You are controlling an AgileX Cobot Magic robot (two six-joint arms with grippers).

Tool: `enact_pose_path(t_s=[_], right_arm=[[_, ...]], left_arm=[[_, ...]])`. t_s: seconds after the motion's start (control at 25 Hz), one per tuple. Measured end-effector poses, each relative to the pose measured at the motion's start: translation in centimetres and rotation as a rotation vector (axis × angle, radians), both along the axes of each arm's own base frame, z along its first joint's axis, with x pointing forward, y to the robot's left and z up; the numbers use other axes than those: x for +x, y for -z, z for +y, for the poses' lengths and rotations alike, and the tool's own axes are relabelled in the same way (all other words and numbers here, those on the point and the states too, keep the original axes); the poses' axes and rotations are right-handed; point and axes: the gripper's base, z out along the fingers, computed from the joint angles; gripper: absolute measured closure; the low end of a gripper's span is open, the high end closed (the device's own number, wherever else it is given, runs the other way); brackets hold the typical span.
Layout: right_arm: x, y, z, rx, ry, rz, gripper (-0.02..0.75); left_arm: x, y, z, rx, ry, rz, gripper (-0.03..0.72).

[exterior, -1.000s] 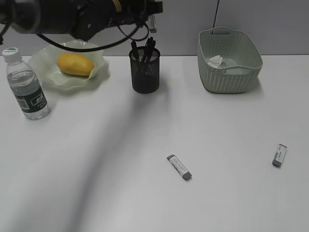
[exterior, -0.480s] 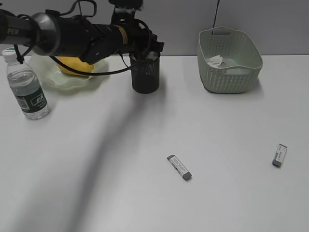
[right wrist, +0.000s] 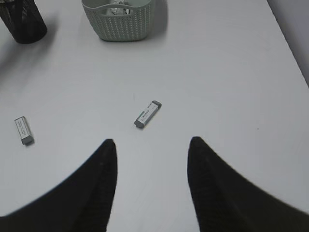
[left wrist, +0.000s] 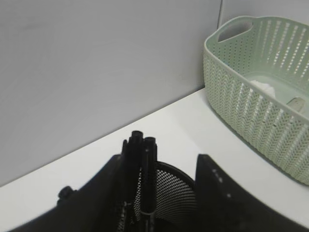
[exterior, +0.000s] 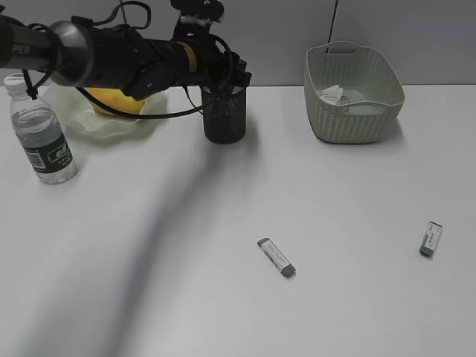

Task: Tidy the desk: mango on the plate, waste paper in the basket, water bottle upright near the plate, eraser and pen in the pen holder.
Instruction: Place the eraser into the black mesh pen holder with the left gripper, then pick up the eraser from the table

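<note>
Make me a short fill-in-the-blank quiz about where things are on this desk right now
1. The mango lies on the ____.
2. The waste paper sits inside the ____.
3. The number of erasers lying loose on the desk is ____.
4. The left gripper, jaws apart, hangs over the pen ____.

Missing words: plate; basket; two; holder

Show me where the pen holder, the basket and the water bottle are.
pen holder (exterior: 224,119), exterior view, mesh side wall.
basket (exterior: 349,119), exterior view, woven front wall.
water bottle (exterior: 46,155), exterior view, green label.
</note>
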Motion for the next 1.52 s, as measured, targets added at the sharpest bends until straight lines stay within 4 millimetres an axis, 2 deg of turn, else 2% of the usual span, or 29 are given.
enact_pose_path(t_s=[0.12,0.28,0.52,0.68,0.88,1.04,1.16,1.32,1.4,1.52], right_arm=[[0.0,0.0,0.0,0.000,0.000,0.000,0.351],[0.0,0.0,0.0,0.000,0.000,0.000,0.351],[0.0,0.0,0.0,-0.001,0.000,0.000,0.351],[0.0,0.0,0.0,-0.001,0.000,0.000,0.351],[0.0,0.0,0.0,-0.001,0.000,0.000,0.351],[0.0,0.0,0.0,-0.001,0.000,0.000,0.351],[0.0,0.0,0.0,-0.001,0.000,0.000,0.351],[0.0,0.0,0.0,-0.001,0.000,0.000,0.351],[0.0,0.0,0.0,-0.001,0.000,0.000,0.351],[0.1,0.0,0.0,-0.001,0.000,0.003,0.351]], left_arm=[[-0.1,-1.0,0.2,-0.001,-0.013,-0.003,0.314],[-0.9,-4.8,0.7,-0.008,-0.058,-0.014,0.312],[-4.1,-11.1,2.1,-0.053,-0.206,0.126,0.312],[-6.5,-13.0,4.1,0.063,-0.290,0.282,0.316],[-9.5,-13.4,6.0,0.332,-0.238,0.476,0.316],[-11.1,-14.1,7.0,0.449,-0.201,0.547,0.318],[-12.2,-14.7,8.1,0.437,-0.191,0.534,0.323],[-14.5,-13.5,10.8,0.344,-0.194,0.547,0.327],[-16.1,-12.0,12.6,0.302,-0.203,0.569,0.327],[-18.4,-11.1,15.6,0.244,-0.222,0.559,0.332]])
